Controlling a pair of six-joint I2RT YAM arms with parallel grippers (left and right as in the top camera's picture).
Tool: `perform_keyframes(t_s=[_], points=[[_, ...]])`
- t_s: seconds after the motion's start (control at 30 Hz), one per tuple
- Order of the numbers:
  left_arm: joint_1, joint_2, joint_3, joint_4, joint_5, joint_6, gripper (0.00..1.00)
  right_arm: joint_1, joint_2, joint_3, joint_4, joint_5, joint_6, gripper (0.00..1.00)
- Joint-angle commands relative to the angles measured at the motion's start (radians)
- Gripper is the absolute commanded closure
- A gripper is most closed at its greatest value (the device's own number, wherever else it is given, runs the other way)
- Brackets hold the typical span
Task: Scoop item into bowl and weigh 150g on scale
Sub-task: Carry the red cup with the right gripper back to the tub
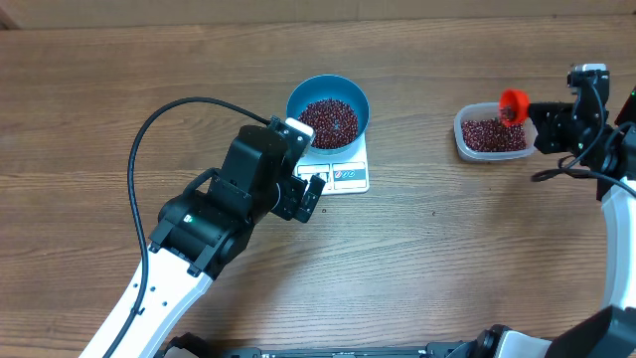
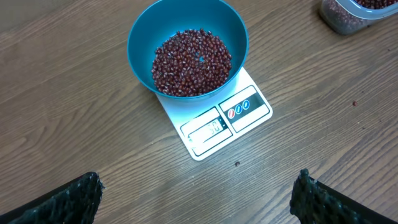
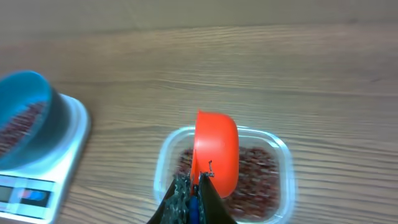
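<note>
Blue bowl (image 1: 328, 109) sits on far part of white scale (image 1: 345, 175), display strip left uncovered at near edge; digits too blurred to read. Bowl holds a loose heap of dark red beans (image 2: 191, 63) covering its floor, walls bare above. Clear tub (image 1: 490, 136) well apart to the right on the table (image 1: 437, 249), holds more of the same beans in a shallow layer. Orange scoop (image 3: 215, 152) hangs over the tub, long axis running from right gripper (image 3: 194, 202) out toward the bowl side, cup end leading, cup turned edge-on in wrist view; can't tell if loaded. Right gripper pressed together on the scoop's handle. Left gripper (image 2: 196, 200) spread wide, holding nothing, hovering near the scale's display side, pointing at the bowl
</note>
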Motion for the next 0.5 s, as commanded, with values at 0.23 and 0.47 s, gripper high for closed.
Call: perform_keyframes(t_s=[0.23,0.47], points=[[0.005,0.005,0.002,0.001,0.002,-0.01,0.0,0.135,-0.074,0.014,-0.05,0.454,-0.142,0.97],[0.005,0.005,0.002,0.001,0.002,-0.01,0.0,0.215,-0.074,0.014,-0.05,0.57,-0.135,0.96]])
